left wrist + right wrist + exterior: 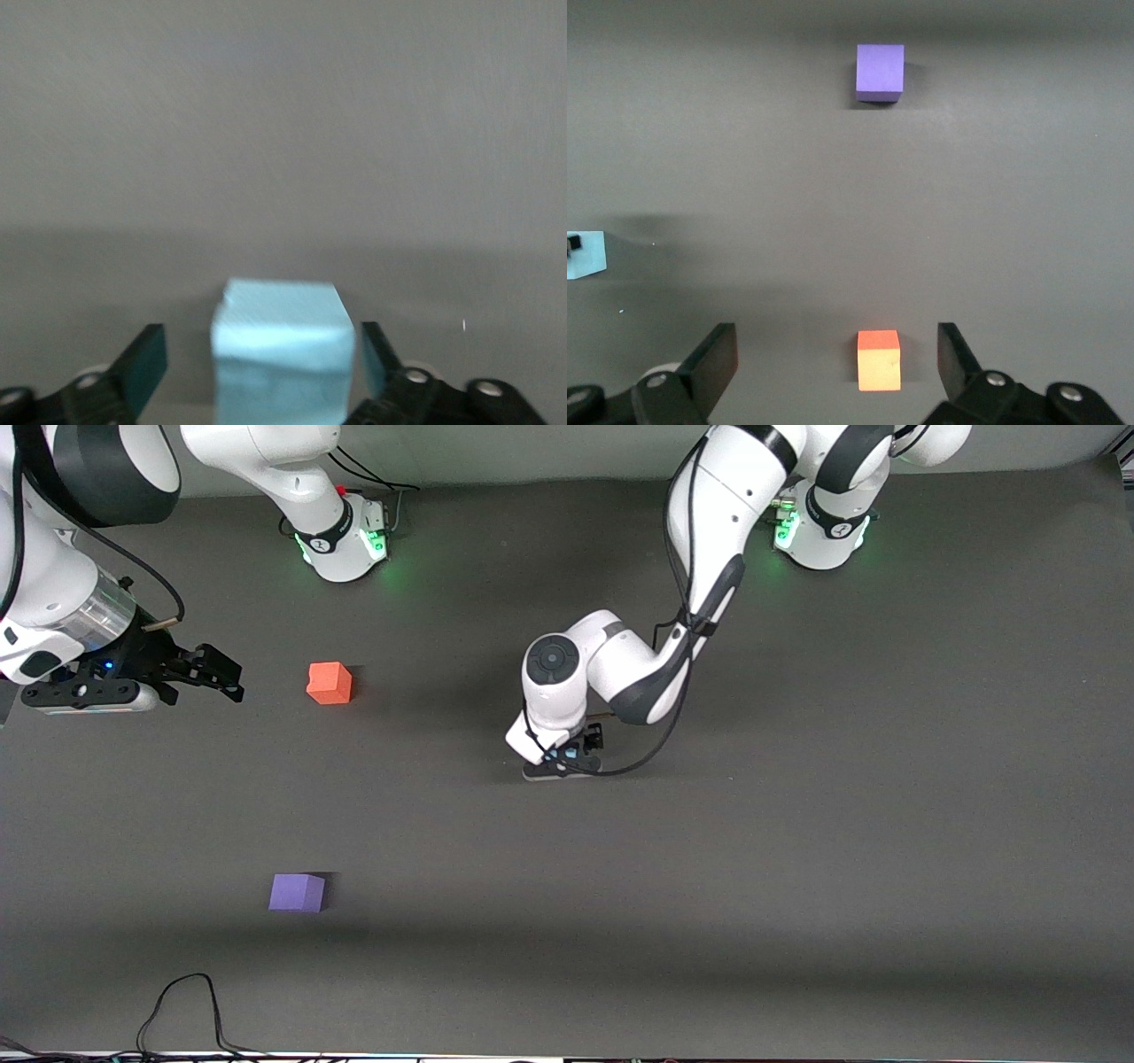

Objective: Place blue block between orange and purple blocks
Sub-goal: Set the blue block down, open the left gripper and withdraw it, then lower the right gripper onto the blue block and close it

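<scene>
The blue block (282, 350) sits on the dark table (797, 850) between the fingers of my left gripper (569, 757), roughly mid-table. In the left wrist view my two fingertips (151, 354) stand on either side of the cube with a visible gap on each flank, so my left pincer is spread apart and no longer clamped on it; one tip is closer to the cube than the other. From the front camera the cube itself is almost entirely hidden under my left wrist, with only a sliver of pale blue showing there. The orange block (330, 683) rests on the table toward the right arm's end, farther from the front camera than the purple block (298, 892), which lies nearly in line with it and well apart from it. The stretch of table between those two cubes is bare. My right gripper (208, 673) hangs over the table near the right arm's end, just beside the orange block, waiting; in the right wrist view its fingers (713, 363) are spread wide with nothing between them but the table and the orange cube below, and the purple cube and an edge of the blue block show farther off.
</scene>
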Tool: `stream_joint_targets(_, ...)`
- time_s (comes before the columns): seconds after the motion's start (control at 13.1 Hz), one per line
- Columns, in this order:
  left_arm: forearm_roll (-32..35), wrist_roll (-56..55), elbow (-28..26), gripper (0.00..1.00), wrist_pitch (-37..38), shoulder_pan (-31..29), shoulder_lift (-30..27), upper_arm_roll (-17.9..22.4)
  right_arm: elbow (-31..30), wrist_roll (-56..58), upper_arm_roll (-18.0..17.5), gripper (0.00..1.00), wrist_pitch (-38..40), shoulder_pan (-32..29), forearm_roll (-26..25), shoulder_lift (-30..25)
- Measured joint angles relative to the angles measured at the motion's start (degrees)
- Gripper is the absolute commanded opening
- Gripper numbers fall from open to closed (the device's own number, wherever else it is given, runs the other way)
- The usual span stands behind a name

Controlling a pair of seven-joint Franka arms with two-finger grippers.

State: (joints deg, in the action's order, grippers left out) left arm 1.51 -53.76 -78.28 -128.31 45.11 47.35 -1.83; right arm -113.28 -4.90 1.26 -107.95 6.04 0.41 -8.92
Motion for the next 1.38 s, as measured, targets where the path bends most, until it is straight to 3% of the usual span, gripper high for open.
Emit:
stream_joint_targets(0.15, -0.09, 1.89, 2.14, 1.00, 5.04, -4.19, -2.53, -0.10, -0.01, -0.97, -2.21, 1.00, -0.17, -0.01, 0.00, 0.46)
stream_joint_targets(0.31, -2.15, 6.22, 3.32, 1.00, 9.71, -9.20, -6.48, -0.10, 0.30, -3.04, -6.77, 1.00, -0.86, -0.01, 0.09, 1.79)
stream_joint_targets(0.53, -6.07, 19.27, 3.57, 1.00, 21.07, -20.05, -13.09, 0.25, 4.17, -12.23, -16.40, 1.00, -4.66, 0.02, 0.18, 8.72)
stream_joint_targets(0.76, -6.81, 36.26, 3.59, 1.00, 30.26, -34.87, -17.92, 0.35, 13.19, -24.58, -27.56, 1.00, -6.89, 0.12, -2.34, 19.74)
stream_joint_targets(1.07, -6.01, 47.23, 3.16, 1.00, 34.93, -43.59, -22.37, 0.34, 17.99, -44.49, -38.74, 1.00, -13.03, 0.56, -21.65, 35.13)
stream_joint_targets(1.22, -5.41, 48.86, 1.74, 1.00, 36.17, -44.58, -25.62, 0.33, 18.11, -53.30, -40.07, 1.00, -16.18, 2.16, -30.71, 43.12)
stream_joint_targets(1.38, -4.08, 49.84, -1.62, 1.00, 36.43, -44.89, -30.10, 0.34, 18.18, -58.35, -40.08, 1.00, -20.01, 3.53, -36.16, 49.64)
